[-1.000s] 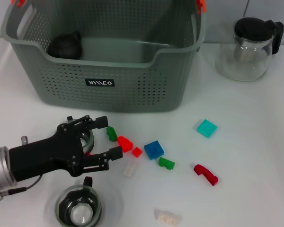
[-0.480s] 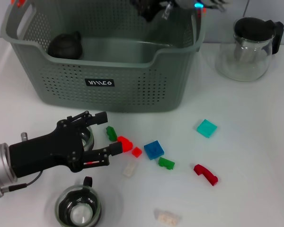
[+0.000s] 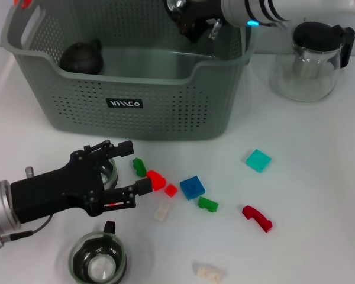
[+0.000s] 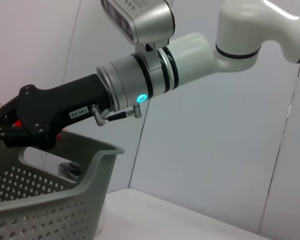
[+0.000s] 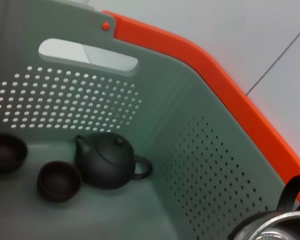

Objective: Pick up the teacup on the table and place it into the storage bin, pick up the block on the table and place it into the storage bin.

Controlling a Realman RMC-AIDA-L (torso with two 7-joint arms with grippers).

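Bin (image 3: 165,112) beneath the right gripper (image 3: 192,23) holds a dark teapot (image 5: 107,160) and two cups (image 5: 57,180); that gripper is holding a cup. Left gripper (image 3: 133,168), fingers spread, holds still, well above red block (image 3: 157,179).

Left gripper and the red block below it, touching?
No. In the head view the left gripper is open, and its lower fingertip meets the edge of the red block with no visible gap, but the gripper is well above it.
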